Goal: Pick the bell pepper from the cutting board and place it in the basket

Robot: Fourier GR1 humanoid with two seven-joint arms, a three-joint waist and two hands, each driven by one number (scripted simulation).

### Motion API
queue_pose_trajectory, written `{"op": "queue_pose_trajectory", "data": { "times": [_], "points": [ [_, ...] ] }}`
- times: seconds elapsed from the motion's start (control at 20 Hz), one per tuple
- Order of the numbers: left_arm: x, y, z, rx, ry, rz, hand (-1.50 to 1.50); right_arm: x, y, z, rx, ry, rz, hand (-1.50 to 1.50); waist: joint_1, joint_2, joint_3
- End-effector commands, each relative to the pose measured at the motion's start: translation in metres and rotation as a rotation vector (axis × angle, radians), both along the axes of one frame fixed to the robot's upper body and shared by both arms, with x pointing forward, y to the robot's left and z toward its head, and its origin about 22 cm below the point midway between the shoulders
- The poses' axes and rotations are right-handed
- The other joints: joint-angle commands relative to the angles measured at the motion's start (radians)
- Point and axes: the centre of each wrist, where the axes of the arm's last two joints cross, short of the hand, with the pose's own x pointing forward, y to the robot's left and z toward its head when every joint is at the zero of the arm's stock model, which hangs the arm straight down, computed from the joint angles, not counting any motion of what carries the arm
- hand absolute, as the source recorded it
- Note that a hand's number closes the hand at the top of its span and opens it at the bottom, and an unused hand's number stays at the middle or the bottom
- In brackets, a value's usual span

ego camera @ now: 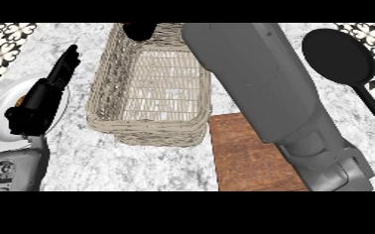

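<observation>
A wicker basket [150,87] sits at the centre of the marbled desk [110,163]. The right forearm crosses from five o'clock to twelve o'clock, where the right robot hand [139,29] shows only as a dark shape over the basket's far rim; I cannot tell whether it is open or closed. The bell pepper is not visible. The wooden cutting board [249,158] lies at five o'clock. The left robot hand [51,91] rests at nine o'clock, fingers straight, above a white plate [11,96]. A black pan [341,59] lies at two o'clock.

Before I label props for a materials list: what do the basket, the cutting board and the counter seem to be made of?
Basket: woven wicker or rattan, pale and matte; interlaced strands show. Cutting board: wood, reddish brown, with visible grain. Counter: looks like marble or similar stone, white with grey mottling, though it could be a laminate.
</observation>
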Motion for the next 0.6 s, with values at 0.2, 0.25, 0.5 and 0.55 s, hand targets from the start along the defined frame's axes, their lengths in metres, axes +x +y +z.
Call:
{"op": "queue_pose_trajectory", "data": {
  "times": [0.2,0.25,0.5,0.55],
  "points": [
    [-0.005,-0.015,-0.008,0.003,-0.028,0.0,0.0,-0.001,0.031,-0.008,-0.308,0.032,-0.068,1.5,-0.001,-0.003,0.0],
    [0.0,0.001,-0.007,0.001,0.001,0.002,0.0,0.004,0.023,-0.004,-0.33,0.014,-0.074,1.5,-0.005,0.0,0.0],
    [0.0,-0.001,-0.011,-0.003,0.0,0.005,0.0,0.015,0.016,-0.03,-0.459,-0.007,-0.051,1.5,-0.01,0.0,0.001],
    [-0.002,0.005,-0.01,-0.007,-0.008,0.017,0.0,0.015,0.023,-0.022,-0.501,0.005,-0.027,1.5,-0.003,0.001,0.0]
  ]
}}
